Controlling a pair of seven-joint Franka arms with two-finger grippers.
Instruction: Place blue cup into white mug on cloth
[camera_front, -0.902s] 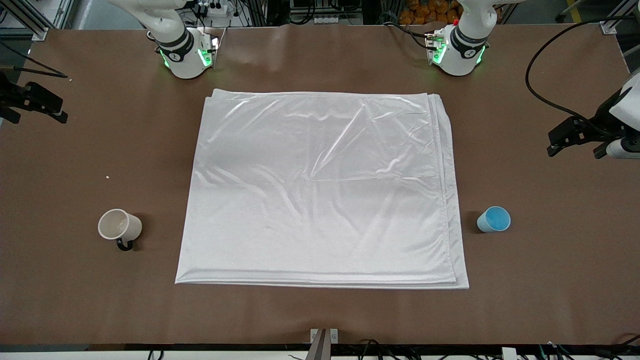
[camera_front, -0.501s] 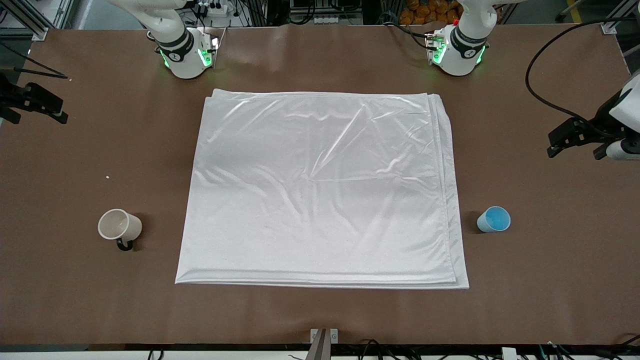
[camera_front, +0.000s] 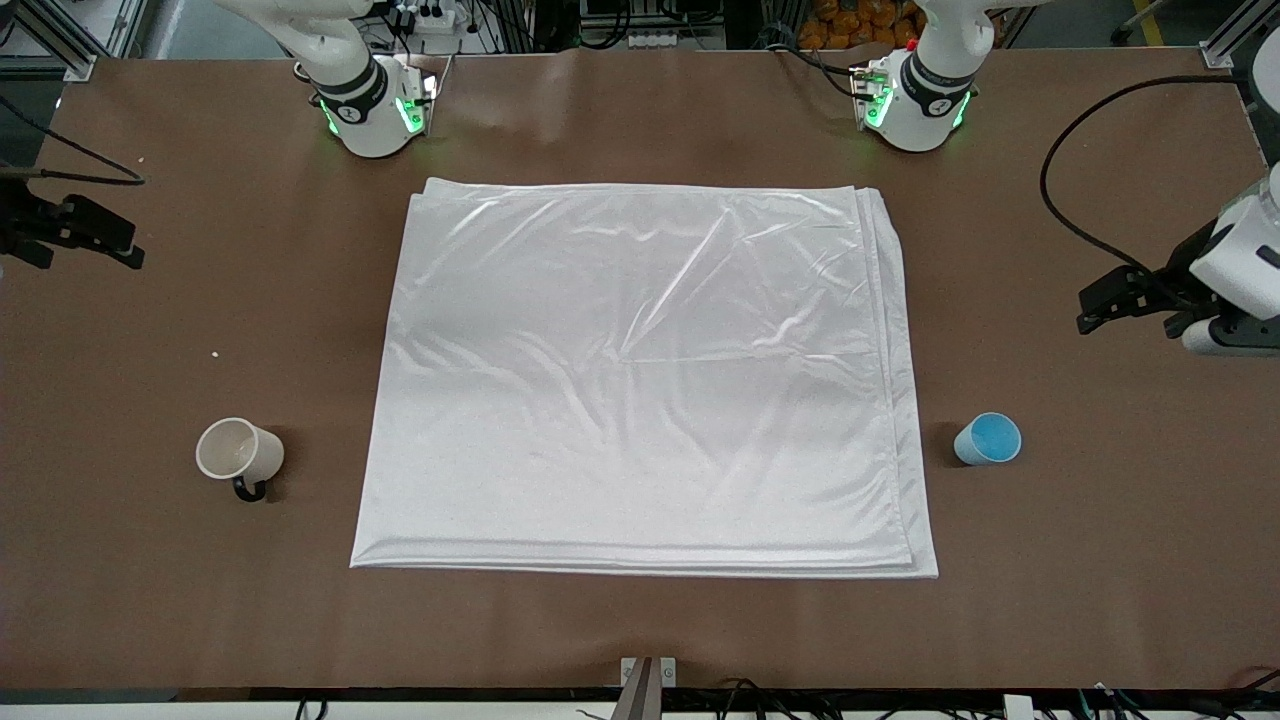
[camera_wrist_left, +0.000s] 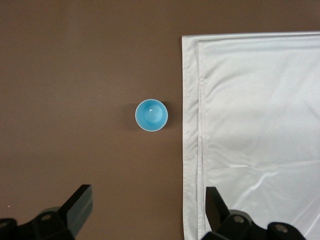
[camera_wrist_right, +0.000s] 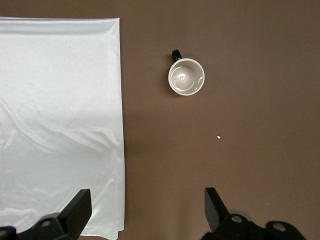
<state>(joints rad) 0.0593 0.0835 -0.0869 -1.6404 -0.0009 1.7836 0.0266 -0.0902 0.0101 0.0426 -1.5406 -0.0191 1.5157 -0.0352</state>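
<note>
The blue cup (camera_front: 988, 439) stands upright on the brown table beside the cloth's edge, toward the left arm's end; it also shows in the left wrist view (camera_wrist_left: 151, 115). The white mug (camera_front: 238, 452) with its black handle stands upright on the table beside the cloth, toward the right arm's end, and shows in the right wrist view (camera_wrist_right: 186, 77). The cloth (camera_front: 640, 380) lies flat and folded in the table's middle. My left gripper (camera_front: 1125, 318) is open and empty, up over bare table near the blue cup. My right gripper (camera_front: 85, 250) is open and empty, over bare table near the mug.
A small white crumb (camera_front: 215, 353) lies on the table between the right gripper and the mug. A black cable (camera_front: 1060, 200) loops over the table at the left arm's end. A metal bracket (camera_front: 647, 672) sits at the table's front edge.
The left gripper has shifted toward the blue cup's side of the table. The right gripper has shifted a little toward the mug. Cups and cloth have not moved.
</note>
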